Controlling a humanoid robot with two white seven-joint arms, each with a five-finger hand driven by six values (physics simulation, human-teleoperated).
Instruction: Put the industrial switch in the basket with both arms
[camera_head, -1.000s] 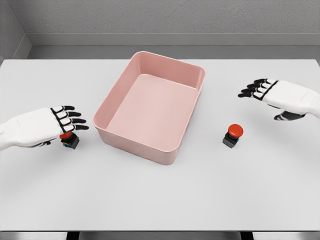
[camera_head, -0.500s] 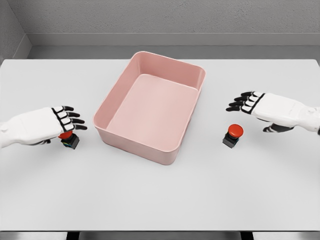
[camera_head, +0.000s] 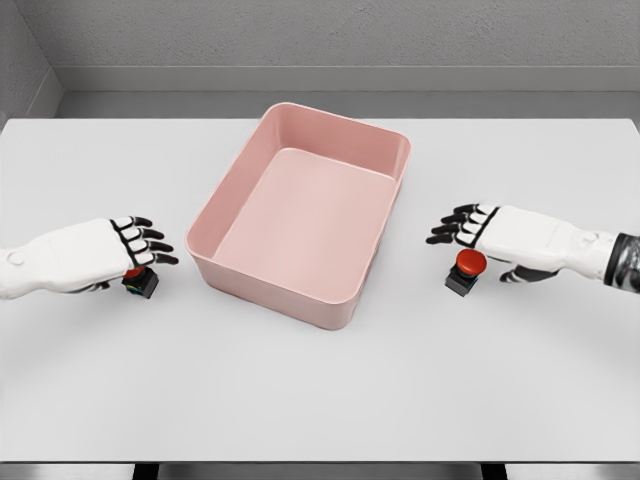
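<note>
Industrial switch, right (camera_head: 466, 269): red mushroom cap on a dark square base, upright on the white table (camera_head: 320, 390), right of the basket and well apart from it. Not in the basket.

Industrial switch, left (camera_head: 139, 281): same type, red cap mostly hidden under the fingers above it, dark base with a hint of coloured marking visible. Upright on the table, near the basket's lower left wall but apart from it. Not in the basket.

Right hand (camera_head: 500, 238): white shell, black finger joints, arm entering from the right edge. Palm down, fingers (camera_head: 452, 226) extended and slightly spread, pointing left toward the basket. Positioned just above and behind the right switch; thumb tucked low to the right of the cap. No closed grip visible; contact with the cap cannot be told.

Left hand (camera_head: 95, 254): same build, arm entering from the left edge. Palm down over the left switch, fingers (camera_head: 147, 242) reaching past the cap, lightly spread, not wrapped around it. Contact with the cap cannot be told for certain.

Basket (camera_head: 392, 150): pink rectangular tub, rounded corners, set at a slight angle at table centre. Interior bare pink floor.

Surroundings: grey wall (camera_head: 320, 35) behind the table's far edge.
</note>
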